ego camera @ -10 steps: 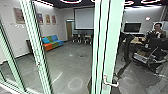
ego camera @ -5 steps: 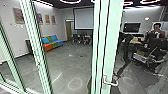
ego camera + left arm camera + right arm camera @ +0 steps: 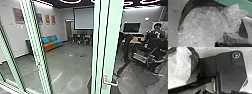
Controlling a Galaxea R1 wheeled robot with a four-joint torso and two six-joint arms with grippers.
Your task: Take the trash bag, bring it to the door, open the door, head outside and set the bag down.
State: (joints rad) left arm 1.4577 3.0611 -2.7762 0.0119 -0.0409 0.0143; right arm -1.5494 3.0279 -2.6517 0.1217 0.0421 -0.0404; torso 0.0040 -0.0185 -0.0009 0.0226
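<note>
Item: trash bag (image 3: 201, 26), a dark liner crammed with clear crumpled film, low beside the robot's base plate (image 3: 230, 70); whether they touch, I cannot tell. Film bulges past the rim; a tilt could spill it.
Item: jaws, left and right. Wide, narrow or closed on the bag, I cannot tell. Should the hold be on thin liner alone, the weight could stretch or rip it.
Item: green frame (image 3: 241, 6), near the bag's bulging side. A tight turn could snag the film there; the base plate's corner might do likewise.
Item: door (image 3: 112, 37), pale green upright, lever handle (image 3: 109, 82) on it, unattended. Ajar or closed, unclear. I judge this the door stage; swinging back, it could pinch the bag.
Item: person (image 3: 157, 32), to the right, behind a dark chair (image 3: 158, 46).
Item: sofa (image 3: 52, 43), orange, green and blue, well apart.
Item: pale screen (image 3: 84, 18), far wall.
</note>
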